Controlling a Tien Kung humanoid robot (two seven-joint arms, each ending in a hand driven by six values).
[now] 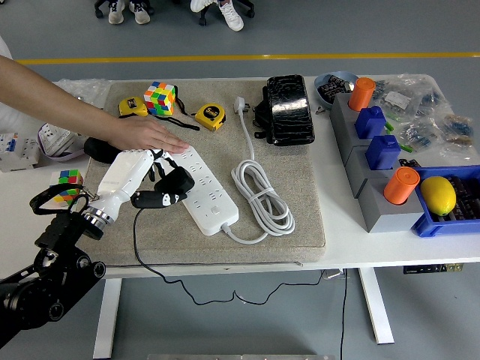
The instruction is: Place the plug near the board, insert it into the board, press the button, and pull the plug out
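The black plug (174,184) sits in my left robot hand (146,176), fingers wrapped round its body, right at the near-left edge of the white power board (201,187). I judge the plug light and rigid, its trailing cord (150,259) limp; the body is the place to grip. A person's hand (146,135) pins the board's far end on the padded surface (285,247).
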